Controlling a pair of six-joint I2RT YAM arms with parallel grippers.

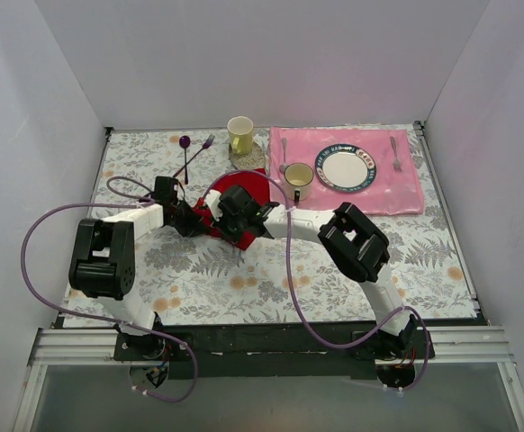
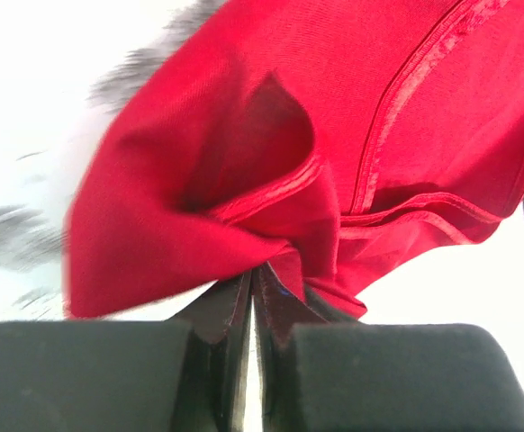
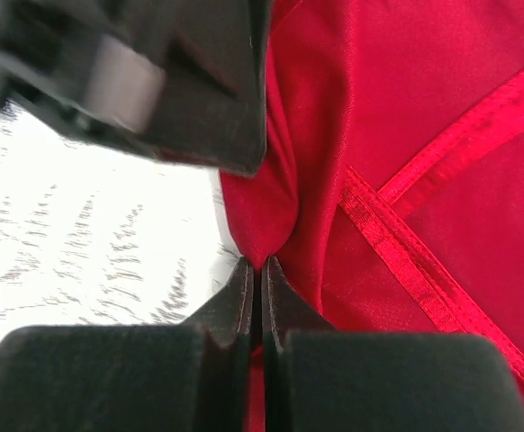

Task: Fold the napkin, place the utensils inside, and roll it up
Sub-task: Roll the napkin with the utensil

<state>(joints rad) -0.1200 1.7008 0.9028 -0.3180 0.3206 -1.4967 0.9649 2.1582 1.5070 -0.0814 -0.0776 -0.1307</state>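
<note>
The bright red napkin (image 1: 249, 187) lies bunched on the table's middle, between the two arms. My left gripper (image 1: 193, 219) is shut on a gathered fold at the napkin's left edge; the left wrist view shows the cloth (image 2: 334, 135) pinched at the fingertips (image 2: 253, 274). My right gripper (image 1: 233, 216) is shut on a fold of the napkin (image 3: 406, 135) close beside it, with the jaws (image 3: 257, 263) closed on red cloth. The left gripper's black body (image 3: 154, 81) shows just beyond my right fingers. The dark-handled fork is at the back left.
A purple spoon-and-fork pair (image 1: 192, 155) lies at the back left. A yellow mug (image 1: 240, 134) stands on a coaster. A pink placemat (image 1: 397, 193) at the back right holds a plate (image 1: 344, 168), a cup (image 1: 298, 181), a silver fork (image 1: 395, 153) and a spoon (image 1: 283, 155).
</note>
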